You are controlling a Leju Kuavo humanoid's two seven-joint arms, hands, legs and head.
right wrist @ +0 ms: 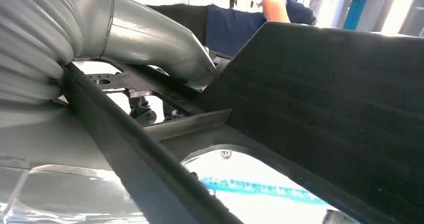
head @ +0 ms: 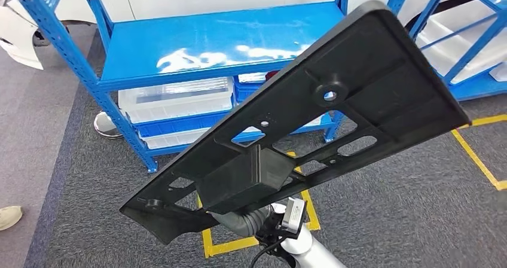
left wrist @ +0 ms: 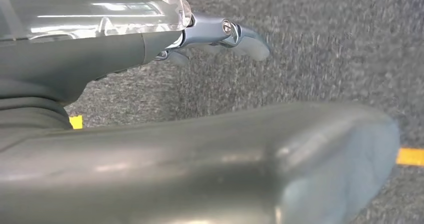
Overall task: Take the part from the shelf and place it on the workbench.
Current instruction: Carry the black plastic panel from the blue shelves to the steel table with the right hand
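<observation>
part: matt black plastic | shelf: glossy blue metal | floor: rough grey carpet

right robot hand | grips black part | thumb on top

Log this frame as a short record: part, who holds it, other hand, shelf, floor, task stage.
part: large black plastic panel with cut-outs, tilted, raised off the shelf
right hand: right hand holds the panel, thumb pressed on it
left hand: left hand holds nothing, above grey carpet
shelf: blue shelf, top board bare; clear bins below
floor: yellow tape lines
task stage: part taken, not yet placed; workbench unseen
</observation>
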